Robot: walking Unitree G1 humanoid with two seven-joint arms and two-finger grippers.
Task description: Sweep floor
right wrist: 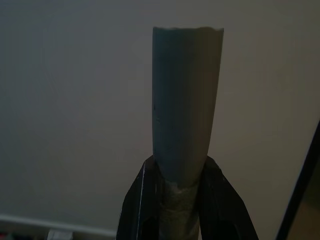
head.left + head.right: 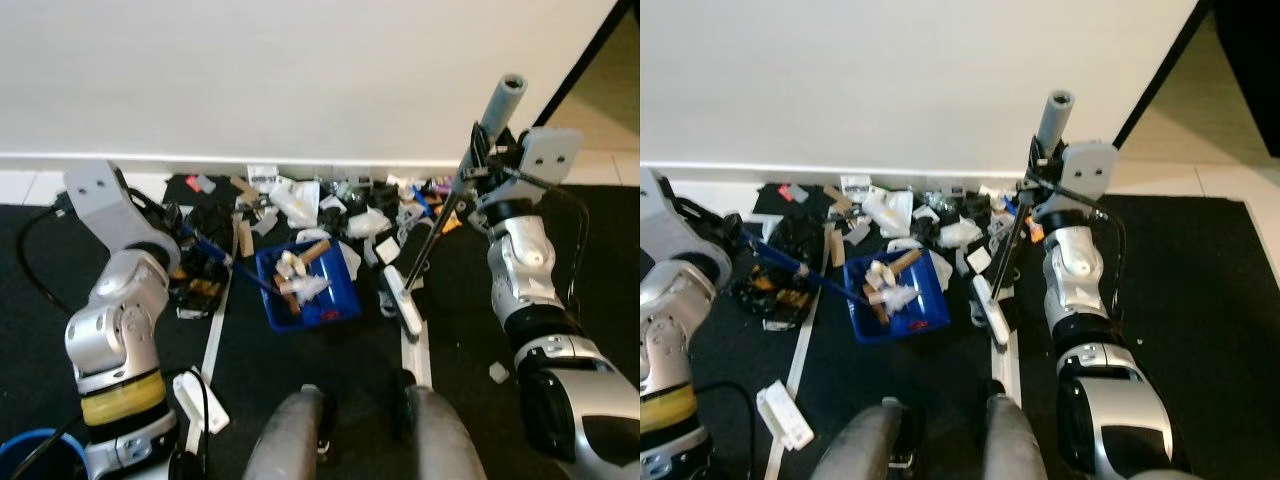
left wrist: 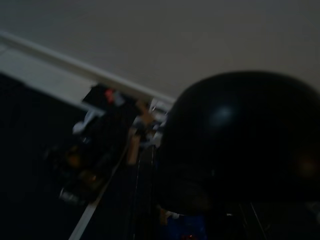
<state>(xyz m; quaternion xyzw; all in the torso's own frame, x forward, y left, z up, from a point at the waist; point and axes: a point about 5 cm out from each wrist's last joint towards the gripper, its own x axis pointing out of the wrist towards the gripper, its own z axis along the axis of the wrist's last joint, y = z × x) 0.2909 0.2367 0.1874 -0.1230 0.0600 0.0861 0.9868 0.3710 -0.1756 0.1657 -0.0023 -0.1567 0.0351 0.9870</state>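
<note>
A: Right tool (image 1: 181, 210)?
B: Clamped on the broom (image 2: 432, 236) handle, black fingers (image 1: 137, 210) either side, just below the grey grip. Raised near the wall (image 2: 300, 70), handle slanting down and toward the middle.

A: Broom head?
B: Pale bar, down on the dark floor (image 2: 330, 360), just right of the dustpan (image 2: 308, 285) and beside a white stripe (image 2: 416, 350).

A: Dustpan?
B: Blue, on the floor in front of the robot's knees, loaded with white scraps and brown bits. Long blue handle running out toward the left arm.

A: Left tool (image 2: 195, 245)?
B: Raised, at the far end of that blue handle, above black litter. Open or closed, cannot tell; left wrist view dark, mostly blocked by a round black shape.

A: Rest of the rubbish?
B: Litter (image 2: 330, 205) heaped along the baseboard (image 2: 150, 162): white wrappers, black pieces, cardboard, a red-marked scrap. One white packet (image 2: 200, 398) near the left leg, one small scrap by the right arm.

A: Any writing or brands?
B: Nothing legible; labels too small and blurred.
</note>
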